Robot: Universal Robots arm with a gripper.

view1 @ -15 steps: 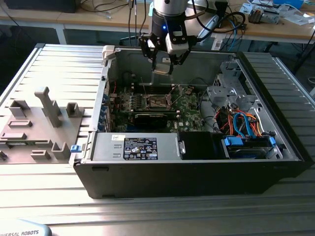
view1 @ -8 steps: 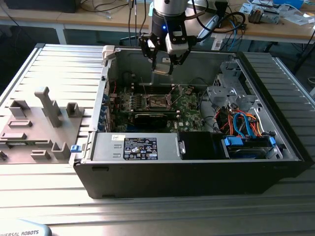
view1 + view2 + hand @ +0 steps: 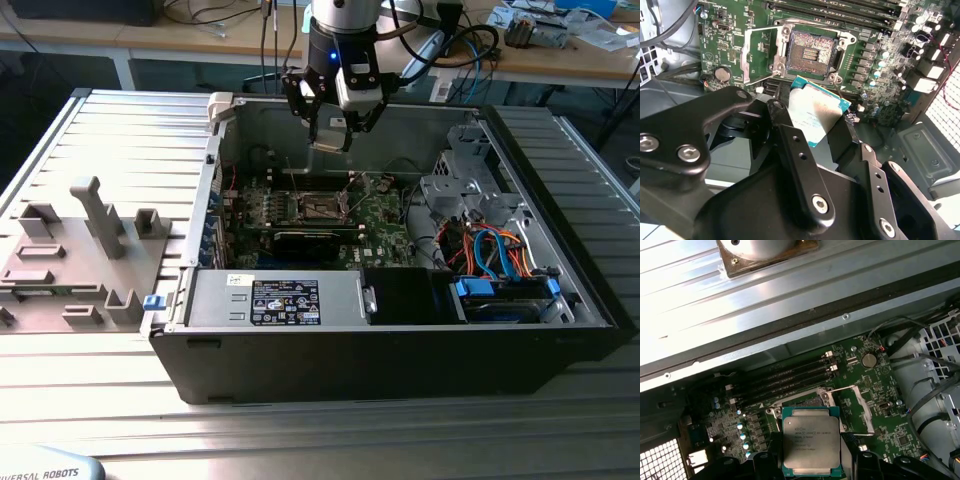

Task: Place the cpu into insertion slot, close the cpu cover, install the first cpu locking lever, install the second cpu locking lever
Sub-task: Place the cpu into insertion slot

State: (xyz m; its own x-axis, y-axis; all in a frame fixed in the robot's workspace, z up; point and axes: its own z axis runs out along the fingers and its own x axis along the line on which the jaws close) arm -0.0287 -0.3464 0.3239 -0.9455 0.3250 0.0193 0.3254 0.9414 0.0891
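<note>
Silver-grey cpu (image 3: 328, 140) hangs pinched in the pincer (image 3: 330, 130) in the exterior view, at 12 o'clock from the insertion slot (image 3: 320, 207) and clear of it, over the open computer case (image 3: 400, 345) on the worktop (image 3: 300, 420). In the second wrist view, black fingers (image 3: 800, 160) clamp opposite cpu (image 3: 816, 111) edges; the insertion slot (image 3: 812, 52) lies bare, with the cpu cover (image 3: 760, 52) swung open beside it. In the first wrist view, the cpu (image 3: 811, 442) partly hides the insertion slot (image 3: 805, 402).

The ribbed metal desk (image 3: 300, 425) carried an open black computer case (image 3: 400, 360), and just beside it, toward the exterior view's left, a grey fixture plate (image 3: 75, 265) with upright blocks.
</note>
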